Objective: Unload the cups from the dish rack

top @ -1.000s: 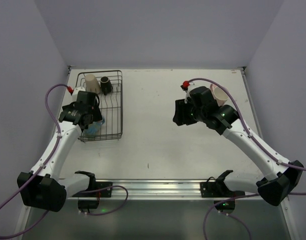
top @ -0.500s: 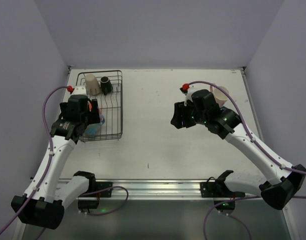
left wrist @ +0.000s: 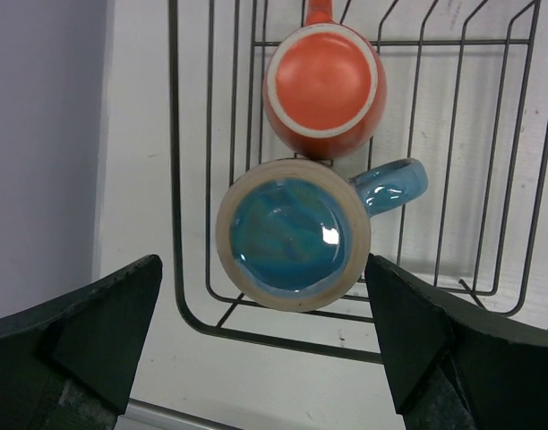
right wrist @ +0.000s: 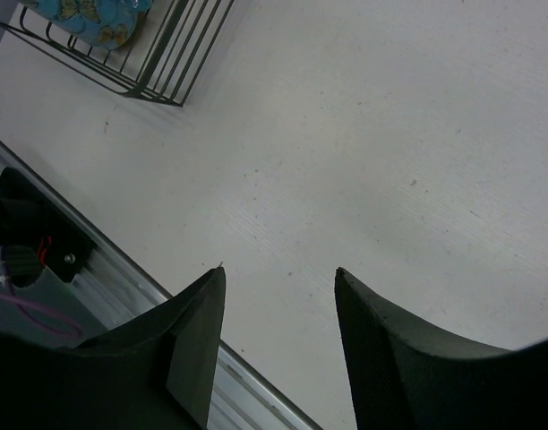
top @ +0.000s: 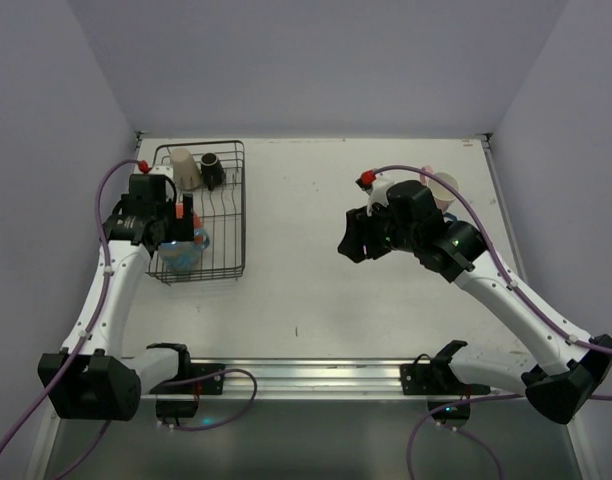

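The left jaws are wide open and hold nothing. They hang right over the near left corner of the dish rack [left wrist: 175, 179], where a blue cup [left wrist: 292, 235] stands with its base up. An orange cup [left wrist: 325, 79] stands in the rack just behind the blue one, so close that I cannot tell if they touch. At the far end of the rack are a cream cup [top: 183, 168] and a dark cup [top: 212, 170].

I think the job now is to pick up the blue cup. To do it well, the jaws should go straight down with one finger on each side of the cup. One finger looks to be over the outside of the rack's side wall, so a small slide inward would help. The other finger should stay off the blue handle [left wrist: 395, 179], which sticks out to the side. Squeeze gently, then lift straight up so the cup does not catch the wires or bump the orange cup.

The right jaws are partly open, with nothing between them. They hang over the bare surface [right wrist: 390, 134], well apart from the rack on its right side. A pale cup [top: 446, 184] sits on the surface even farther right of the rack, partly hidden by the right arm.
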Motion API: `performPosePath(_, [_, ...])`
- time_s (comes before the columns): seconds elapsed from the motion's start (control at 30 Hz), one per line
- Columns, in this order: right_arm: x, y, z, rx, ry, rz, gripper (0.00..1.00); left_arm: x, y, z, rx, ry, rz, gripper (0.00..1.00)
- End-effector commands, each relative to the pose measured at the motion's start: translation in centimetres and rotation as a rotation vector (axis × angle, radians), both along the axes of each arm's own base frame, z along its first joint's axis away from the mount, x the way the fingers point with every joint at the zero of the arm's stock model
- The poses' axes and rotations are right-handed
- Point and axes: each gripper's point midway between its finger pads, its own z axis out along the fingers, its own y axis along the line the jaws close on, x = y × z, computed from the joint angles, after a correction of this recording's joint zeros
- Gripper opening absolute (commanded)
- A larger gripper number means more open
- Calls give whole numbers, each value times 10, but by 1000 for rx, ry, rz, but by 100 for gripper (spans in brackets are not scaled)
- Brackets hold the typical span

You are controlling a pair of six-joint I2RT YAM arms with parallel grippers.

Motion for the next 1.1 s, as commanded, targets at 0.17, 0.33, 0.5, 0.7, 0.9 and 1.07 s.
performPosePath(0.17, [-11,14,27,83,-73,105,55,17,-25,-13,-125,79,-156,100])
performPosePath(0.33, [-14,15,22,80,-69,116,55,16,-23,-16,-120,99,-151,100])
performPosePath(0.5, [-17,17,23,84,-71,126,55,17,-21,-23,-112,136,-140,100])
performPosePath(0.7, [-18,17,19,79,-69,129,55,16,-2,-14,-29,107,-66,100])
performPosePath(0.9, [-18,19,18,79,-70,133,55,15,3,-20,-12,130,-41,100])
performPosePath(1.07, [-19,19,17,80,-73,133,56,13,-4,-33,-44,156,-62,100])
